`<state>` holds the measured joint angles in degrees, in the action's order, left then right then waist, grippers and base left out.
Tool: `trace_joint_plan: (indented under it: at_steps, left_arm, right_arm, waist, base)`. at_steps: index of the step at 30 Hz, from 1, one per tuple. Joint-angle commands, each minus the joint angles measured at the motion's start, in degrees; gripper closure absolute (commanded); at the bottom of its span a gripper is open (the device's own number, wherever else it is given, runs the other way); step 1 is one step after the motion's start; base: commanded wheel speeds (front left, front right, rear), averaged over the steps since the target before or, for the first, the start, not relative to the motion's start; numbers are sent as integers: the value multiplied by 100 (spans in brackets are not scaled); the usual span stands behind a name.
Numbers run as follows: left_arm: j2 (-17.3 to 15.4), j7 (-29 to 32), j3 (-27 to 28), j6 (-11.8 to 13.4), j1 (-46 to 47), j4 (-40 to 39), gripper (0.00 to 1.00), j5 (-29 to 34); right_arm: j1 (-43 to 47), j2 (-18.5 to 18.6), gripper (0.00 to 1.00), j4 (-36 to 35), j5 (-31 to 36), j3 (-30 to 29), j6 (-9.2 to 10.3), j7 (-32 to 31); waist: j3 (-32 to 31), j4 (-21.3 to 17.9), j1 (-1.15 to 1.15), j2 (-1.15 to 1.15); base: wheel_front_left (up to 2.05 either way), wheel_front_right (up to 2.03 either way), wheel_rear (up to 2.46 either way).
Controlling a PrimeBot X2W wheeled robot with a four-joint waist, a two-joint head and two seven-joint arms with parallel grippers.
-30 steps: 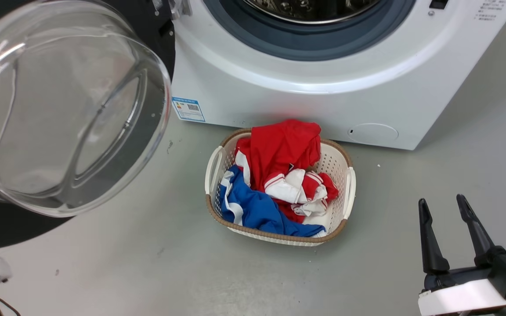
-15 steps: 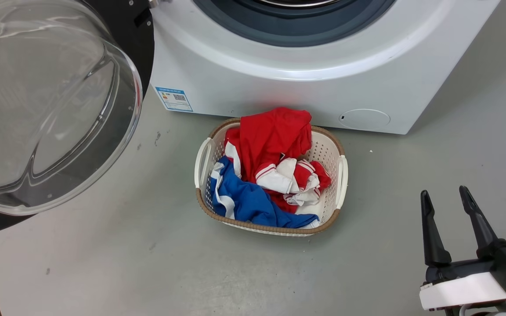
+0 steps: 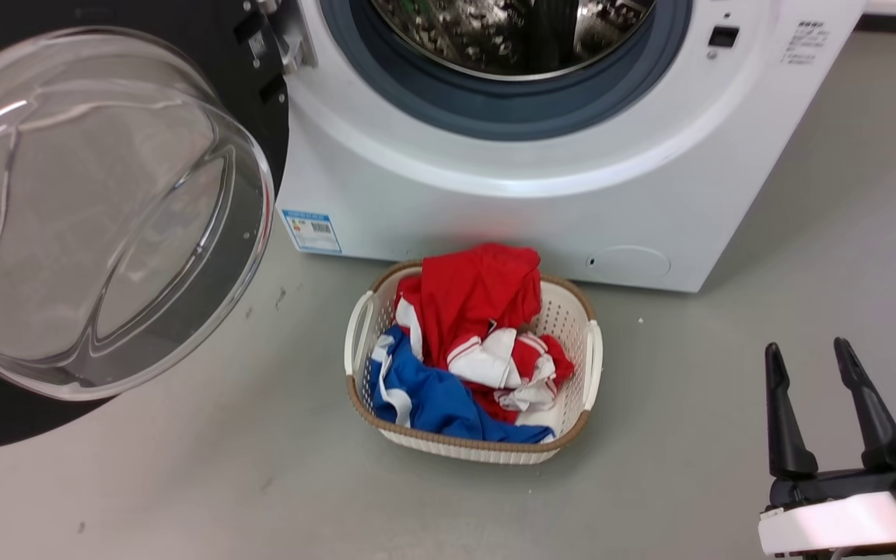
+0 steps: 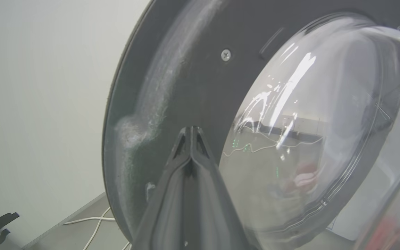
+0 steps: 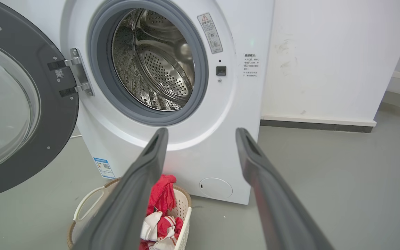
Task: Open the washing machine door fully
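Washing machine door [image 3: 98, 210] stood swung wide on its hinge [image 5: 78, 74] at the robot's left, glass bowl facing outward. The drum [image 5: 155, 62] mouth was wholly uncovered.

Left claw [image 4: 191, 133] was pressed together, tips close to the door's inner black ring; contact could not be told. Right claw [image 3: 806, 350] was spread and empty, well apart from the door.

Judged: opening done or nearly so. Whether the hinge had reached its stop was unclear.

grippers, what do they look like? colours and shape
The right gripper has two long, tapering dark grey fingers on a black base with a white casing behind it. The left gripper has the same matte dark grey fingers, narrowing to a point.
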<state>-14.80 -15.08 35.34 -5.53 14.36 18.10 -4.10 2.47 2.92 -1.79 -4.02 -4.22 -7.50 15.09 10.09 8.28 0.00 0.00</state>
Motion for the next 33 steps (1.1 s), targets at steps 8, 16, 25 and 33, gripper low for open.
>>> trace_joint_plan:
  at_steps: [8,16,25,33]
  left_arm:
    - [275,-13,-604,-107,-310,-1080,100,353]
    - [719,-13,-1509,-79,-755,-2088,100,691]
    - [1081,-13,-2441,36,-1333,-2435,100,798]
    - [1167,-13,-3152,153,-1573,-2032,100,515]
  right_arm:
    - [200,-8,0,-282,-12,-96,1,10]
    - [386,-8,0,-417,39,-72,1,10]
    - [511,-8,0,-557,47,-97,1,10]
    - [587,-8,0,-612,35,-63,1,10]
  waist:
    - [-468,-112,0,0]
    - [-773,-262,0,0]
    - [-847,-450,0,0]
    - [-848,-578,0,0]
  base:
    - [0,0,0]
    - [0,0,0]
    - [0,0,0]
    - [0,0,0]
